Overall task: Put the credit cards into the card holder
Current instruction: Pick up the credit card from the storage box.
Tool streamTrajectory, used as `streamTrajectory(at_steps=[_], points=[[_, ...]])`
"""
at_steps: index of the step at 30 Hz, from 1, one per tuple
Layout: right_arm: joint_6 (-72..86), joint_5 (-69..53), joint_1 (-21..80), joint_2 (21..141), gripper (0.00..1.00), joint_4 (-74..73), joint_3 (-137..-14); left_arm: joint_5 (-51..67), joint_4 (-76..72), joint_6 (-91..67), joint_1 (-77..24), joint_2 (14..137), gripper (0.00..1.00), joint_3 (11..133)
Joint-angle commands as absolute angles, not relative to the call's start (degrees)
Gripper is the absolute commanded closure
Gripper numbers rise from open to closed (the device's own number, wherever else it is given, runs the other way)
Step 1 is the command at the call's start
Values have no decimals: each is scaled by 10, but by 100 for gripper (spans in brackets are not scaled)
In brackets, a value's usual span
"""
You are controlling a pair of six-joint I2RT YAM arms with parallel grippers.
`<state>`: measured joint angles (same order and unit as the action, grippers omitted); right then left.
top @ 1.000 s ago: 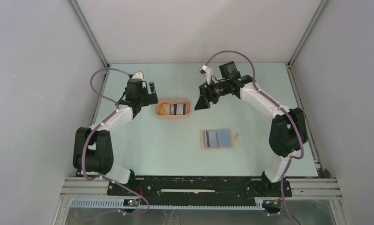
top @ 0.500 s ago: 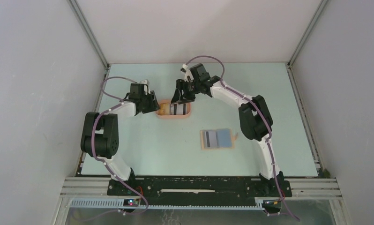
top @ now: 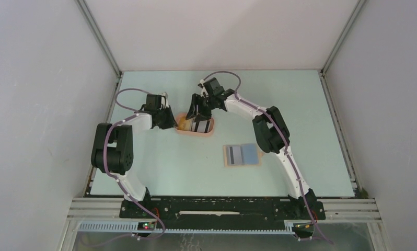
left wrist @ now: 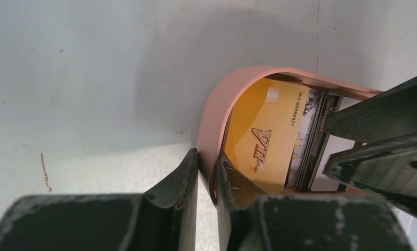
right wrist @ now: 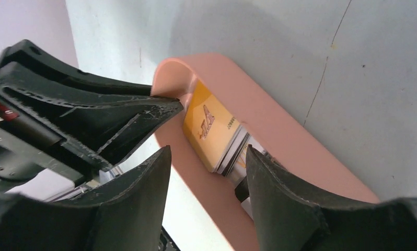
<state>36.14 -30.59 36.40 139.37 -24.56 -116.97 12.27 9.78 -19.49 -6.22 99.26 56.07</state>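
A stack of credit cards, with a yellow-orange card (left wrist: 264, 141) on top and black and white cards beneath, lies in a peach oval tray (left wrist: 217, 104). My left gripper (left wrist: 206, 157) is shut on the tray's left rim, one finger outside and one inside. My right gripper (right wrist: 207, 151) hangs open over the same tray (right wrist: 279, 130), its near wall between the fingers and the yellow card (right wrist: 209, 125) just past them. The tan card holder (top: 242, 165) lies open nearer the bases, with a grey striped card (top: 233, 155) and a blue card (top: 250, 154) on it.
Both arms crowd together around the tray (top: 195, 134) at the table's far middle, left gripper (top: 171, 119) and right gripper (top: 196, 112) almost touching. Grey walls enclose the pale green table on three sides.
My left gripper reached the tray and closed on its rim. My right arm swung left from the far middle to hover over the tray. The tray has turned slightly.
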Motion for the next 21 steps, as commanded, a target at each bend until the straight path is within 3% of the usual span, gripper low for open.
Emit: streamTrajectory(at_steps=[1, 12, 21], points=[[381, -294, 371, 1406, 37, -254, -1195, 153, 86, -221, -62, 989, 82, 569], [420, -219, 387, 1381, 35, -265, -1144, 133, 61, -269, -83, 967, 83, 535], [446, -254, 391, 1406, 34, -236, -1148, 123, 48, -291, -105, 955, 83, 519]])
